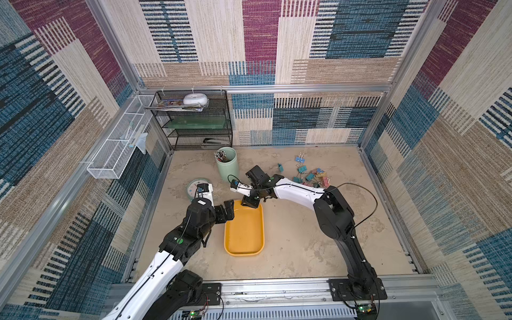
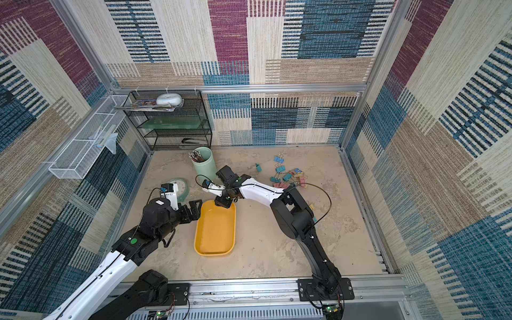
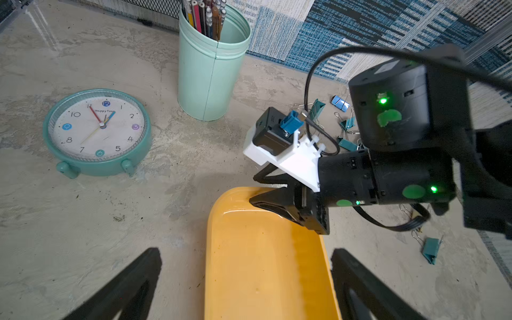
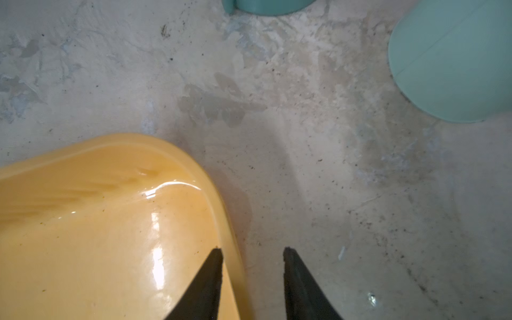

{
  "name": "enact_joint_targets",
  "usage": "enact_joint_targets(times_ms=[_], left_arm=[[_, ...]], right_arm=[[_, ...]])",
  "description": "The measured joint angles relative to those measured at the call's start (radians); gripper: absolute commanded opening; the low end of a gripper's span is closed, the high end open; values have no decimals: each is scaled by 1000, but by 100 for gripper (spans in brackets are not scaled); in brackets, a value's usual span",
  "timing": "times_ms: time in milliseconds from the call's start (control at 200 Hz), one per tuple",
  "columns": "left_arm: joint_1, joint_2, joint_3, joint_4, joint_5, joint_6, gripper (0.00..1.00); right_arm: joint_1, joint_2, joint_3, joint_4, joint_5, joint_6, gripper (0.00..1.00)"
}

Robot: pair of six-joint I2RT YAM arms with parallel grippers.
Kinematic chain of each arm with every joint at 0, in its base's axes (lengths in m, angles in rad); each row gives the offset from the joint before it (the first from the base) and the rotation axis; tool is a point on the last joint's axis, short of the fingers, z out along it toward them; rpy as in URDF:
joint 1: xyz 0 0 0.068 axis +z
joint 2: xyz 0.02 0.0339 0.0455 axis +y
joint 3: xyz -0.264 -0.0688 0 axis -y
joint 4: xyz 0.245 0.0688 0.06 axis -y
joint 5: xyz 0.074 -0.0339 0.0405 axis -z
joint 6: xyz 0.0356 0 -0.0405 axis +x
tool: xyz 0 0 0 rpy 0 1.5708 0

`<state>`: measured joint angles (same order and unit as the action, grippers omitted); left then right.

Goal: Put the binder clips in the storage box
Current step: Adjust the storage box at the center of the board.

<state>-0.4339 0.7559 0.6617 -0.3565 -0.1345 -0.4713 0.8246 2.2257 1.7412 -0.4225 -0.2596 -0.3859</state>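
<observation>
Where the right gripper [image 4: 252,249] reaches down, its fingers stand partly apart astride the far rim of the storage box [image 1: 243,232], clamping nothing visible; the left gripper [image 3: 246,250] gapes wide over the box's left side; a pen cup [image 1: 227,166] and a clock [image 3: 97,133] stand just beyond; the binder clips [image 1: 311,176] lie heaped on the table [image 1: 304,243] behind the right forearm [image 1: 296,192], which stretches leftward, elbow raised.

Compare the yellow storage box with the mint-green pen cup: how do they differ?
Colour: the storage box is yellow-orange, the pen cup mint green. Shape: the storage box is a shallow rectangle with rounded corners, the pen cup a tall cylinder. Contents: the storage box looks empty, the pen cup holds pencils. Both stand open-topped on the table.
</observation>
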Motion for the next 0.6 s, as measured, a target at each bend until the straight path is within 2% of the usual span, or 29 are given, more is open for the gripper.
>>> enact_joint_targets(times_ms=[75,180,376,456,601], left_arm=[[0,0,0,0,-2,0,100],[0,3,2,0,-2,0,100],[0,25,53,-2,-2,0,100],[1,54,102,-4,5,14,100],[1,143,235,-48,95,101,100]], right_arm=[[1,-50,-75,19,2,7,10],[2,-156,-229,94,28,69,0],[5,-373,-515,222,205,315,0],[5,-504,-665,256,313,488,0],[7,-779,-935,228,512,837,0]])
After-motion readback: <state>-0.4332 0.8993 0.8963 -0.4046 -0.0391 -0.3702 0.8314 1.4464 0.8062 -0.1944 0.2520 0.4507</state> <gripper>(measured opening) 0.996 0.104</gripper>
